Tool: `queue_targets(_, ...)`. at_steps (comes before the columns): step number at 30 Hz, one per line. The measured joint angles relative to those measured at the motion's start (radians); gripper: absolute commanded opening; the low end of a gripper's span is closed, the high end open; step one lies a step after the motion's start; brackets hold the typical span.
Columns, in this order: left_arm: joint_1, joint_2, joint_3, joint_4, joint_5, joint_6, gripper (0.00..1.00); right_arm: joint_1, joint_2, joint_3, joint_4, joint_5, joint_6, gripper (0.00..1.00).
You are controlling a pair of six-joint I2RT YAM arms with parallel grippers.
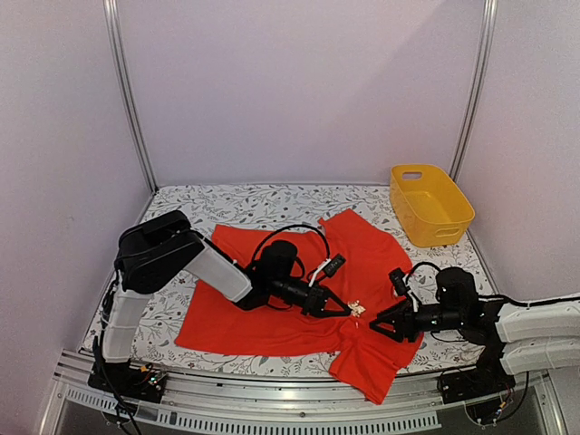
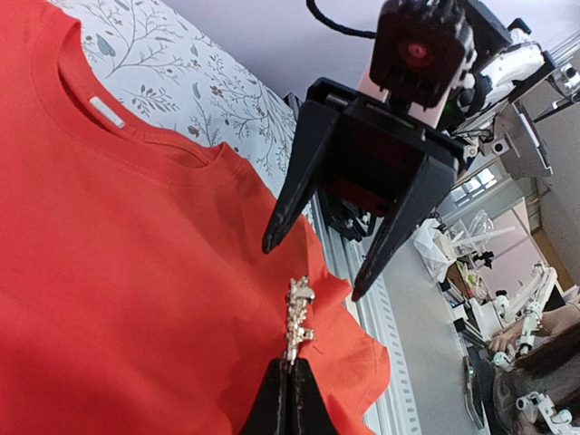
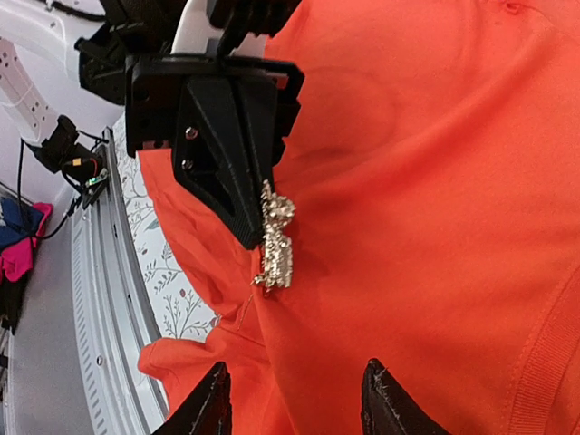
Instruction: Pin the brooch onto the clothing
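Brooch [image 2: 298,317] pinched by left hand [image 2: 289,376] against T-shirt [image 2: 109,272]; right hand [image 3: 295,370] spread nearby.

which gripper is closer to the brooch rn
Left. The left gripper is shut on the brooch, holding it over the clothing. The right gripper hangs open just beyond it, not touching.

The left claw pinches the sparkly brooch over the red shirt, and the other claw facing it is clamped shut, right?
Not quite: the right gripper is open, its jaws spread apart, as the left wrist view shows. The left gripper does pinch the brooch over the red shirt.
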Motion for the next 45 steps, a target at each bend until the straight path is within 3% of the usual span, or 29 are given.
queue_targets(5,0.003,0.000,0.000,-0.006,0.014,0.001,0.00,0.080,0.078,0.016,0.032,0.040,-0.040,0.49)
queue_targets(11,0.010,0.000,0.003,-0.016,0.017,0.002,0.00,0.090,0.112,0.016,0.112,0.107,-0.058,0.46)
queue_targets(18,0.012,0.000,0.008,-0.031,0.020,0.006,0.00,0.095,0.288,0.027,0.170,0.105,-0.081,0.45)
queue_targets(28,0.012,0.000,0.011,-0.042,0.026,0.014,0.00,0.109,0.303,0.021,0.305,0.105,-0.185,0.37)
queue_targets(40,0.014,0.000,0.024,-0.052,0.034,0.025,0.00,0.110,0.431,0.031,0.377,0.100,-0.248,0.39)
queue_targets(45,0.014,0.000,0.024,-0.052,0.036,0.026,0.00,0.110,0.433,0.035,0.431,0.079,-0.261,0.32)
